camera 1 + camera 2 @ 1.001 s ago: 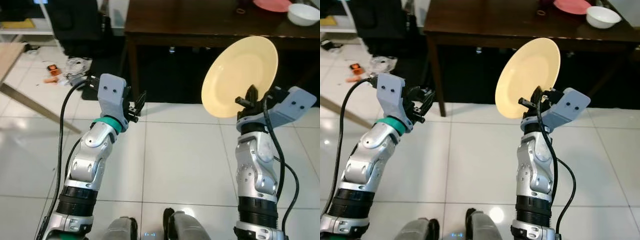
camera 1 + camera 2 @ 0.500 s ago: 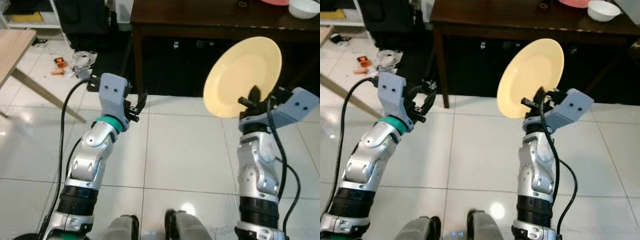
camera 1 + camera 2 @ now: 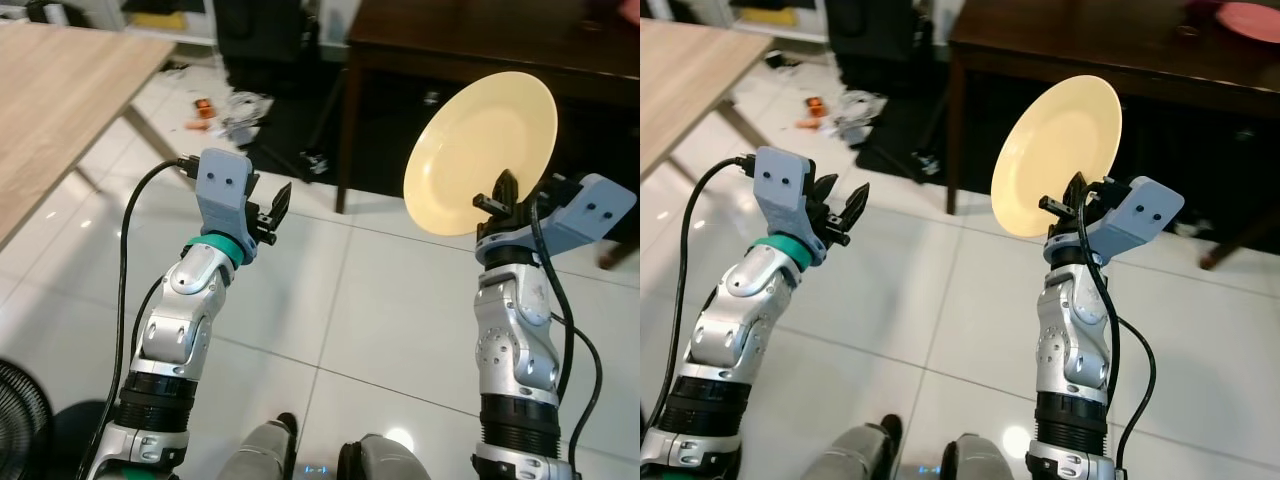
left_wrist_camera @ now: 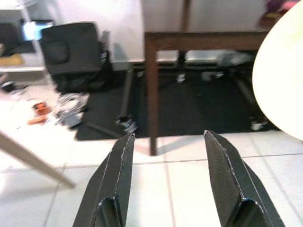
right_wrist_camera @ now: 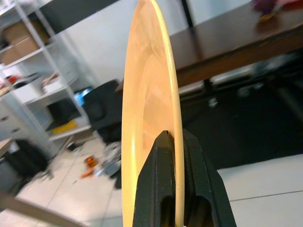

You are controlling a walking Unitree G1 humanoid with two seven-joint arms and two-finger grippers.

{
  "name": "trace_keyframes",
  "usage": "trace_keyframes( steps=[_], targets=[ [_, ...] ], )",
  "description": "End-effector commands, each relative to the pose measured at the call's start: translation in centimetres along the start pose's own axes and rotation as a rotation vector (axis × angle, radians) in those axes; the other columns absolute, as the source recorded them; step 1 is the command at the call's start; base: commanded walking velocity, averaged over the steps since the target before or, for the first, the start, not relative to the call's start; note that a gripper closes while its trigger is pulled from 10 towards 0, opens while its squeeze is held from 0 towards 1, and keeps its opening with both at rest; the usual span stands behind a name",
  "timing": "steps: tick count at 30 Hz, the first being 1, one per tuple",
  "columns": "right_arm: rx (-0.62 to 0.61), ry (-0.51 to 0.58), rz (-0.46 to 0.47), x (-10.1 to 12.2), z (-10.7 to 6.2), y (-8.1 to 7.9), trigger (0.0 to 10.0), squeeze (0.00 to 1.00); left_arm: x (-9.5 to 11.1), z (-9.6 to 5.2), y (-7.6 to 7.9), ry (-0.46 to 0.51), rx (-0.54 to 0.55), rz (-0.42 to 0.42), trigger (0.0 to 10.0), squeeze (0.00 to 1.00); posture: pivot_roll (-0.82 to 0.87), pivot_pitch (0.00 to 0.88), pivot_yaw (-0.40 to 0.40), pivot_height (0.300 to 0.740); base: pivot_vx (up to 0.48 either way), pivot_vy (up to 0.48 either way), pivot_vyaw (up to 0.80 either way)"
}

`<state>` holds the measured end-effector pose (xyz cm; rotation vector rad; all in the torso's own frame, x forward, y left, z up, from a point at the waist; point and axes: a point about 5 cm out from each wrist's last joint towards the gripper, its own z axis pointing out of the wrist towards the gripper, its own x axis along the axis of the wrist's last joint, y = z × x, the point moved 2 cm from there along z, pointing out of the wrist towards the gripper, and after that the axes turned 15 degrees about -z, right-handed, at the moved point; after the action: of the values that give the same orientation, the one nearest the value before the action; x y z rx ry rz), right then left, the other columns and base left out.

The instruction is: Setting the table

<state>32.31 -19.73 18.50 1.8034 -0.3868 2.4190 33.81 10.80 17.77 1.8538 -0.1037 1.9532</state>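
Right gripper (image 3: 503, 198) is pinching the yellow plate (image 3: 480, 152) by its lower rim, plate standing upright above it. Left gripper (image 4: 168, 175) is gaping wide, holding nothing.

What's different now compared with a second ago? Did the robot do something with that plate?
Mostly the robot itself turned: a light wooden table has come into view on its left. The right gripper still holds the yellow plate upright by its rim; the left gripper stays open and empty.

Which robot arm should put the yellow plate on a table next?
Probably the right. The right gripper is already clamped on the rim of the round pale yellow plate, held on edge in the air. The left gripper is open and holds nothing.
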Motion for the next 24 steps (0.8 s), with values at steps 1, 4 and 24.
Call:
trace_keyframes(
  steps=[1, 4, 24],
  targets=[
    [0.002, 0.001, 0.009, -0.1, -0.1, -0.1, 10.0, 0.0, -0.5, 0.0, -0.3, -0.028, 0.017, 0.001, 10.0, 0.0, 0.05, 0.023, 0.073, 0.74, 0.0, 0.0, 0.79],
    [0.048, 0.025, 0.002, 0.3, -0.2, -0.6, 10.0, 0.0, -0.6, 0.0, -0.3, -0.029, 0.02, 0.004, 10.0, 0.0, 0.05, 0.024, 0.074, 0.74, 0.0, 0.0, 0.79],
    [0.112, 0.058, 0.028, 0.8, -0.5, -1.7, 10.0, 0.0, -0.7, 0.1, -0.4, -0.039, 0.024, 0.013, 10.0, 0.0, 0.05, 0.022, 0.081, 0.74, 0.0, 0.0, 0.78]
  ],
)
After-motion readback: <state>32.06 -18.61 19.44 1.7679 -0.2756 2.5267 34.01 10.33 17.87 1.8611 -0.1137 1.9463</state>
